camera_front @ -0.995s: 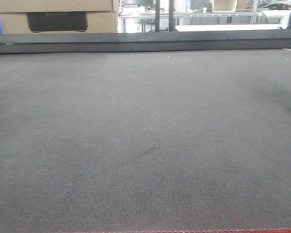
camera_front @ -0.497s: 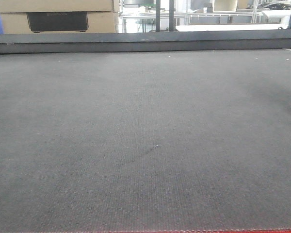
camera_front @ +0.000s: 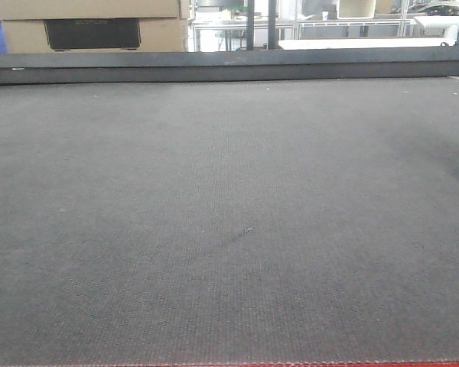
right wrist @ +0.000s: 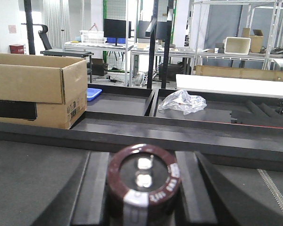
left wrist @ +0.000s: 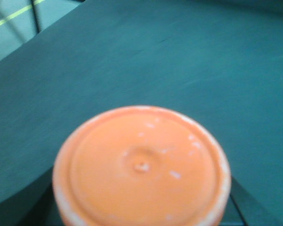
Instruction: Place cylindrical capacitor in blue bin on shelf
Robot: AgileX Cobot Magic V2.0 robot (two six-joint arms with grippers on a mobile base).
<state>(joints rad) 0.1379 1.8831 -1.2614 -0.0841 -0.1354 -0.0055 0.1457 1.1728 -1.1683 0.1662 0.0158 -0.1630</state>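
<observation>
Gripping the cylindrical capacitor point(right wrist: 142, 181), the right claw point(right wrist: 142, 165) has its two dark fingers point(right wrist: 98, 188) closed against the sleeve on either side. The part stands upright between them, with the pale stripe facing the wrist camera and the silvery top showing. It appears to be carried just above the grey matted surface point(camera_front: 229, 191).

The step in hand is judged to be transport: the pick looks complete and the placing is not yet done. The next move calls for finding the shelf and its blue bin, neither of which can be identified with certainty in these views. The arm must then carry the part over the dark raised rail point(right wrist: 179, 136) at the far edge of the surface while keeping it upright.

A low blue tray point(right wrist: 93, 93) lies beyond the rail, beside a cardboard box point(right wrist: 33, 89); whether it is the target cannot be told. A crumpled plastic bag point(right wrist: 181, 101) lies to its right.

The left claw point(left wrist: 141, 209) is almost hidden behind a blurred orange round lid point(left wrist: 141, 165). Whether it grips the lid cannot be told.
</observation>
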